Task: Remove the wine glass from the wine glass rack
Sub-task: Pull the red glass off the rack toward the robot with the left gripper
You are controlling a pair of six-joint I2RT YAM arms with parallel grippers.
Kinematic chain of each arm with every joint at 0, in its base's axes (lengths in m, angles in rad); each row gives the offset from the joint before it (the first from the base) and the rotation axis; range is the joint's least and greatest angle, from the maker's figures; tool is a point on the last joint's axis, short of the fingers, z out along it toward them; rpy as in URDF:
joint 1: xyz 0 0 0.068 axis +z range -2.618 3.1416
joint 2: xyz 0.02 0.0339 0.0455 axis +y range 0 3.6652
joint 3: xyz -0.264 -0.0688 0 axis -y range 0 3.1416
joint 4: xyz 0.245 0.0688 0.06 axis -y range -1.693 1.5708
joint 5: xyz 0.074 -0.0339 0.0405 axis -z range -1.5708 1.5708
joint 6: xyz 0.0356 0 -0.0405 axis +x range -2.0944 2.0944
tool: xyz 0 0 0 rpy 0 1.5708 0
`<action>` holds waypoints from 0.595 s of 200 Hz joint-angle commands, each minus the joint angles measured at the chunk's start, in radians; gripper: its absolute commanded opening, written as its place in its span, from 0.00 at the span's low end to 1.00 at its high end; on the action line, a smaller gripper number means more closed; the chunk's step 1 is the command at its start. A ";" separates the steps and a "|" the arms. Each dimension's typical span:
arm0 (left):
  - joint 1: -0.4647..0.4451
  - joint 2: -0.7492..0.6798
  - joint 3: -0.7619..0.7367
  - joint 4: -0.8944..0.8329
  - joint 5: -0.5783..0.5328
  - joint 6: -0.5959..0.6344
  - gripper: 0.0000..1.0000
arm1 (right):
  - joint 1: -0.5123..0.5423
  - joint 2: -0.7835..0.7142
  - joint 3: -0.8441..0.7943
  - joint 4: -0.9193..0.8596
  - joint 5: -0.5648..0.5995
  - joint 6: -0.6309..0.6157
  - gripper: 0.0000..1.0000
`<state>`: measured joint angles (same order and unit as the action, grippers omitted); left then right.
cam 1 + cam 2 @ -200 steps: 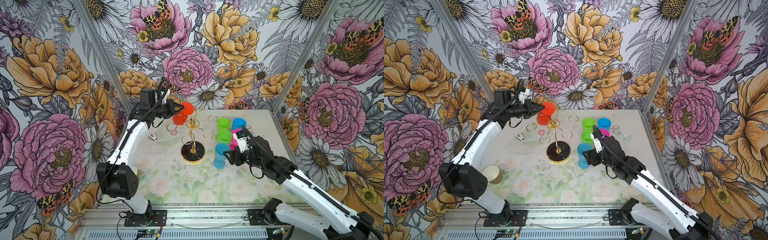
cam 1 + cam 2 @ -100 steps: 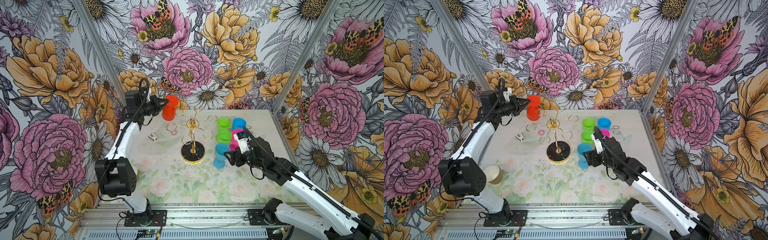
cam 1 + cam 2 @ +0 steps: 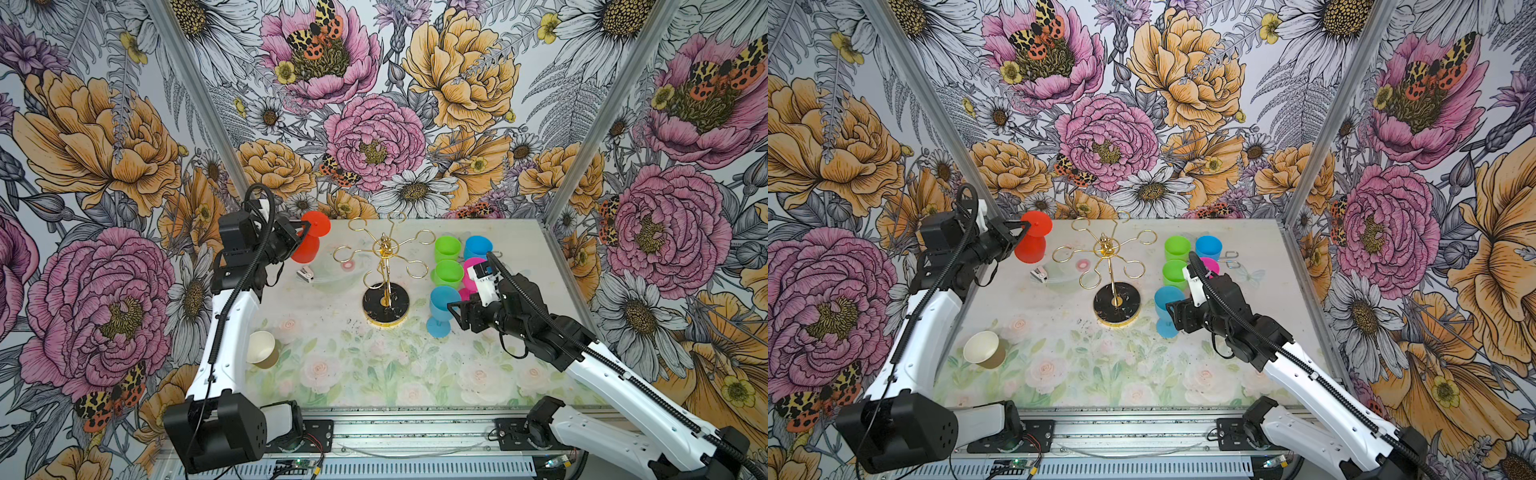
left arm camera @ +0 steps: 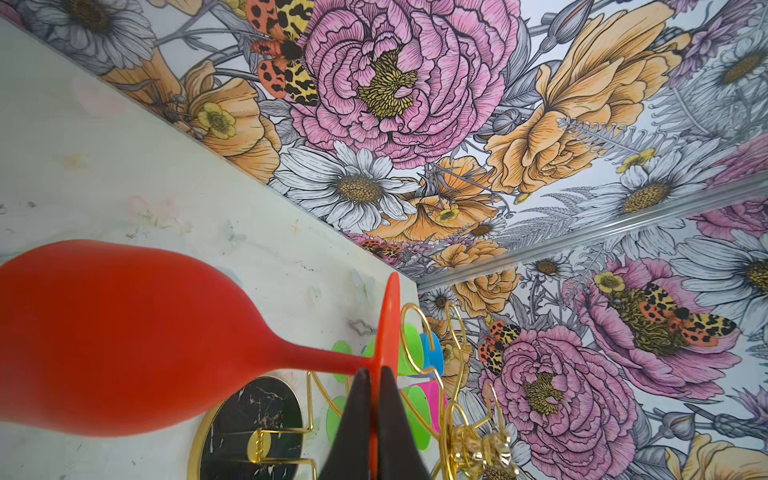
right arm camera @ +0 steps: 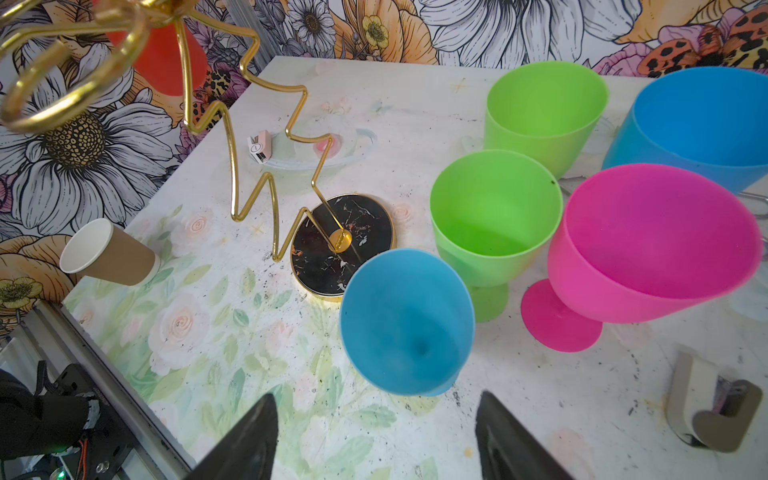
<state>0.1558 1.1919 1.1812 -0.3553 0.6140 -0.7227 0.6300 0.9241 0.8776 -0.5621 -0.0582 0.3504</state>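
On the pale floral surface (image 3: 374,374) the gold wire wine glass rack (image 3: 399,309) stands bare; best carry the red plastic wine glass (image 3: 305,249) clear of its loops without tilting. It hangs bowl-down beside the rack, foot pinched in the closed left jaws; the right jaws gape empty.

The pink glass (image 3: 470,266) is mostly hidden behind the right arm (image 3: 519,311) in both top views. In the left wrist view, the red wine glass (image 4: 124,332) is cut off by the picture's edge. The small white object (image 3: 305,274) is perhaps a clip, too small to tell.
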 commanded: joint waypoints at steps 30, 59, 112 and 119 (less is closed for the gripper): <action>-0.001 -0.258 -0.120 -0.313 0.004 0.250 0.00 | 0.008 0.002 0.024 0.031 -0.022 0.020 0.76; -0.023 -0.372 -0.126 -0.523 0.006 0.344 0.00 | 0.008 0.009 0.032 0.029 -0.029 0.032 0.76; -0.184 -0.525 -0.156 -0.649 0.107 0.345 0.00 | 0.007 0.032 0.047 0.027 -0.027 0.059 0.76; -0.222 -0.532 -0.160 -0.649 0.115 0.341 0.00 | 0.007 0.032 0.050 0.028 -0.025 0.061 0.76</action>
<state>0.0204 0.6899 1.0370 -0.9455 0.6502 -0.4076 0.6300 0.9531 0.8799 -0.5560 -0.0769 0.3882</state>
